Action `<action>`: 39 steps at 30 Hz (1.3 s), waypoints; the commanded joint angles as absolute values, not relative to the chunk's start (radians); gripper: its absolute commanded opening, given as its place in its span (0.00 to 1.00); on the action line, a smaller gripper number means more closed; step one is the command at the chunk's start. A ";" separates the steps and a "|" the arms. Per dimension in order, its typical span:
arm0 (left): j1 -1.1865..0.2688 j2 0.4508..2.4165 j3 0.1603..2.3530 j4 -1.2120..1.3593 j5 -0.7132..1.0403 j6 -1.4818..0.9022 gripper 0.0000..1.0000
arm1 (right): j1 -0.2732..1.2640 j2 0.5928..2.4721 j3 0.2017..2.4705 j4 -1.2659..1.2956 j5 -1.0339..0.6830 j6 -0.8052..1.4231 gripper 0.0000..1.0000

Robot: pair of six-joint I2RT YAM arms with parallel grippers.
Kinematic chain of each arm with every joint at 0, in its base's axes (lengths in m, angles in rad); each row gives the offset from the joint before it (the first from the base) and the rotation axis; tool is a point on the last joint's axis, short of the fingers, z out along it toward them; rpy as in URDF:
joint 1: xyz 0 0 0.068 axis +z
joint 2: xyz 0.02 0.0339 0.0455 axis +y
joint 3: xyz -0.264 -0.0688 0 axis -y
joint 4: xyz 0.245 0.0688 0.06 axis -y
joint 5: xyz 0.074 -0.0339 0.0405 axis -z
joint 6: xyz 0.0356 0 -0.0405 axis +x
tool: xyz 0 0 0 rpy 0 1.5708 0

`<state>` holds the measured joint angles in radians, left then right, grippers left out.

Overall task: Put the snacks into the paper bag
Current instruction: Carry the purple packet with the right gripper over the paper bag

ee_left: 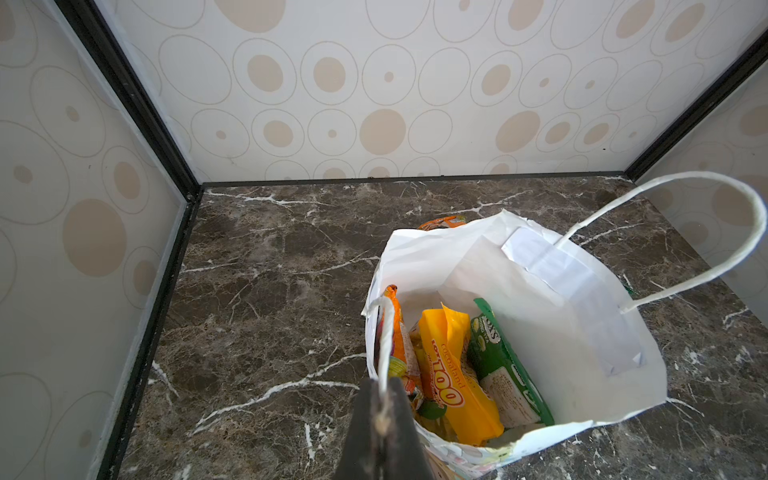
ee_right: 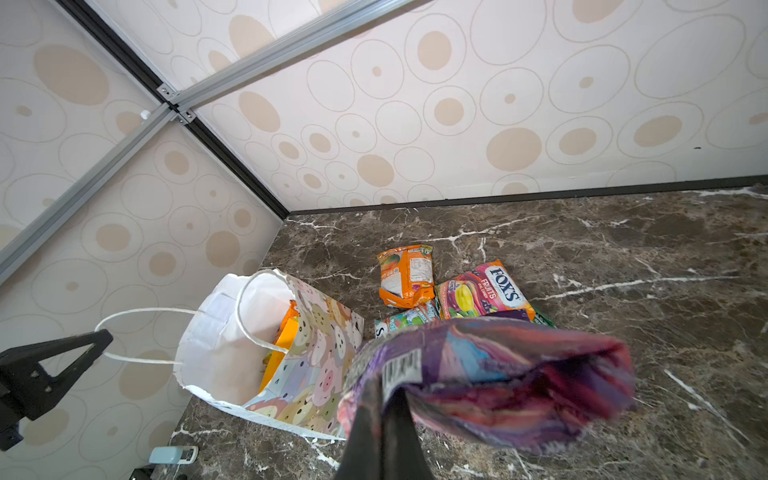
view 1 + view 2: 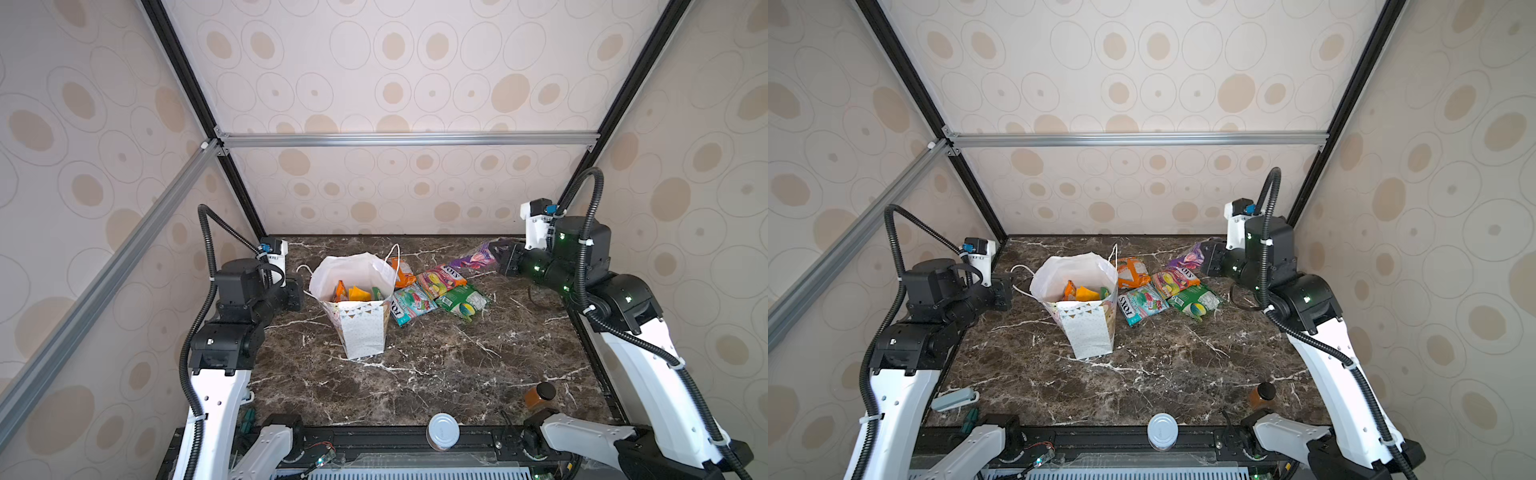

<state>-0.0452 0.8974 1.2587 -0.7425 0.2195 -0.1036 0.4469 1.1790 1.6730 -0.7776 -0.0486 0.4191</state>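
The white paper bag [image 3: 361, 328] [image 3: 1090, 332] stands open left of the table's middle, with orange, yellow [image 1: 449, 374] and green snacks inside. My left gripper [image 1: 382, 415] [image 3: 298, 293] is shut on the bag's near cord handle [image 1: 386, 332]. My right gripper [image 2: 384, 399] [image 3: 496, 254] is shut on the edge of a purple snack packet [image 2: 498, 374] [image 3: 1185, 257], which it holds up at the back right. Right of the bag lie an orange packet [image 3: 403, 274], a pink FOX'S packet [image 3: 440, 280], a teal one [image 3: 411, 305] and a green one [image 3: 463, 301].
A silver-lidded can [image 3: 443, 430] stands at the table's front edge and an amber bottle [image 3: 540, 395] at the front right. A pale grey-blue tool [image 3: 955, 399] lies at the front left. Patterned walls close the back and both sides.
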 commanded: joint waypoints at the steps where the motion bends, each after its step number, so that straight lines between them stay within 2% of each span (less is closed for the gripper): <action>1: -0.047 0.874 1.285 -0.721 0.226 -0.077 0.00 | 0.481 1.197 1.744 -0.724 -0.021 0.386 0.00; 23: -0.047 0.869 1.284 -0.719 0.235 -0.078 0.00 | 0.639 1.444 2.086 -0.698 0.005 0.297 0.00; 31: -0.047 0.873 1.279 -0.715 0.234 -0.077 0.00 | 0.704 1.584 2.328 -0.744 0.008 0.244 0.00; 39: -0.048 0.863 1.267 -0.715 0.224 -0.077 0.00 | 0.783 1.687 2.444 -0.730 -0.042 0.194 0.00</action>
